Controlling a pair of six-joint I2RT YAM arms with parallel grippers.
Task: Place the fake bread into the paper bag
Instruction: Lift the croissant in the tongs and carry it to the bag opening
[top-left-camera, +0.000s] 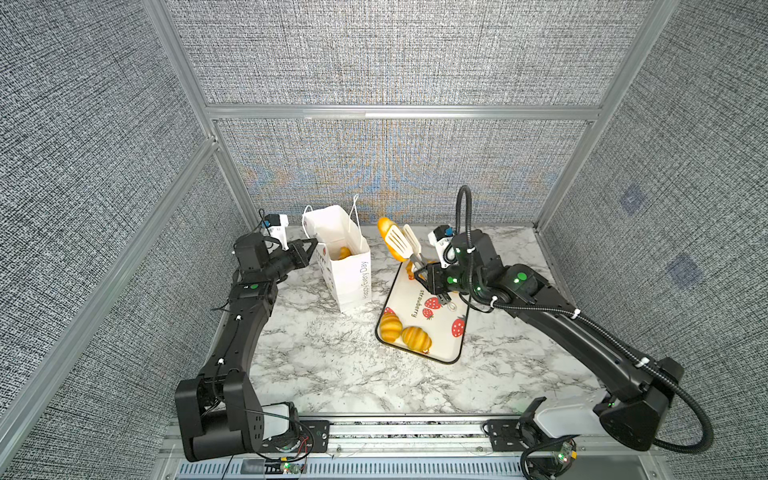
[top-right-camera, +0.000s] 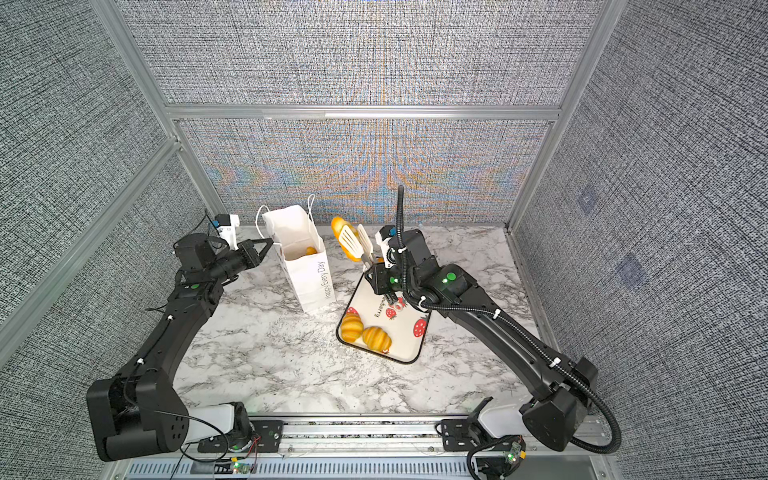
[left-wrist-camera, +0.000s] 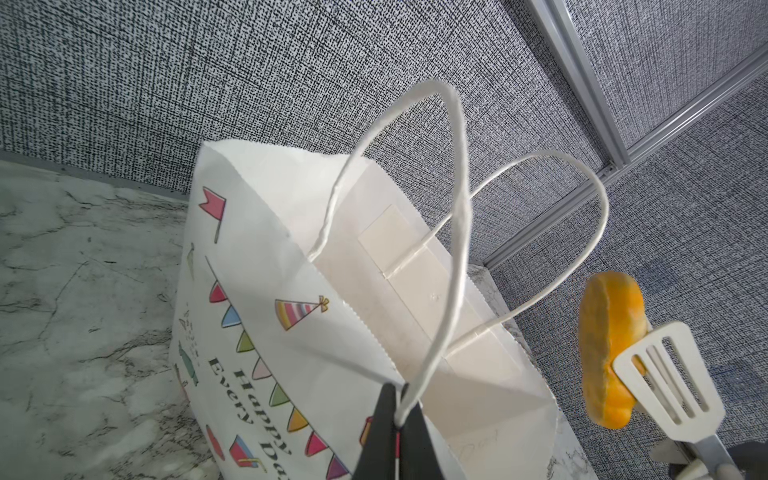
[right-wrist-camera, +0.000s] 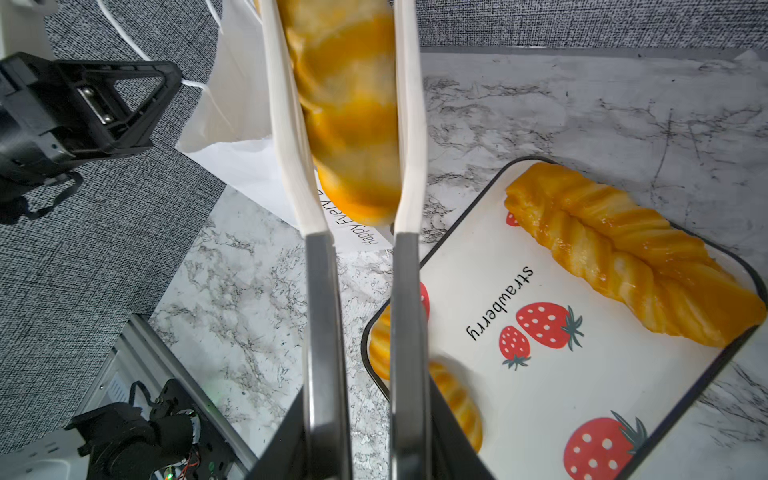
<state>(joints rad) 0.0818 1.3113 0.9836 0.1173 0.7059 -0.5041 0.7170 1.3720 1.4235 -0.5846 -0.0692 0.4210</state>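
left jaws: fully shut, pinching one cord handle (left-wrist-camera: 453, 208) of the paper bag (top-left-camera: 349, 278). the bag stands on the counter (top-left-camera: 332, 374) w/ its mouth open. right jaws: partly closed, clamped on the metal handles of the tongs (top-left-camera: 397, 241). the tongs' slotted heads squeeze a long loaf (top-left-camera: 384, 226), held in the air just beside the bag's mouth, between the bag and the far end of the tray (top-left-camera: 440, 332). not over the opening yet.

risks, my read:
- the loaf is glossy and a good part sticks out past the tong heads, so it could pivot or slide out if the squeeze eases or the wrist turns fast. it'd then land on the counter, not in the bag.
- the bag mouth is narrow vs the loaf's length. going in crosswise, it prob catches the rim.
- the 2nd handle loop (left-wrist-camera: 582, 232) stands over the opening and could snag the loaf or tongs.
- the bag is steadied by one thin cord only, so a bump from the tongs may tip or twist it.

counts (visible):
- bread: 5
  - 1 in the tongs
  - 1 piece (top-left-camera: 344, 252) inside the bag; more may be hidden below
  - 2 croissants (top-left-camera: 390, 326) (top-left-camera: 417, 337) at the tray's near end
  - 1 braided twist (right-wrist-camera: 623, 249) at its far end
- bag 1, tray 1, tongs 1 pair, arms 2.
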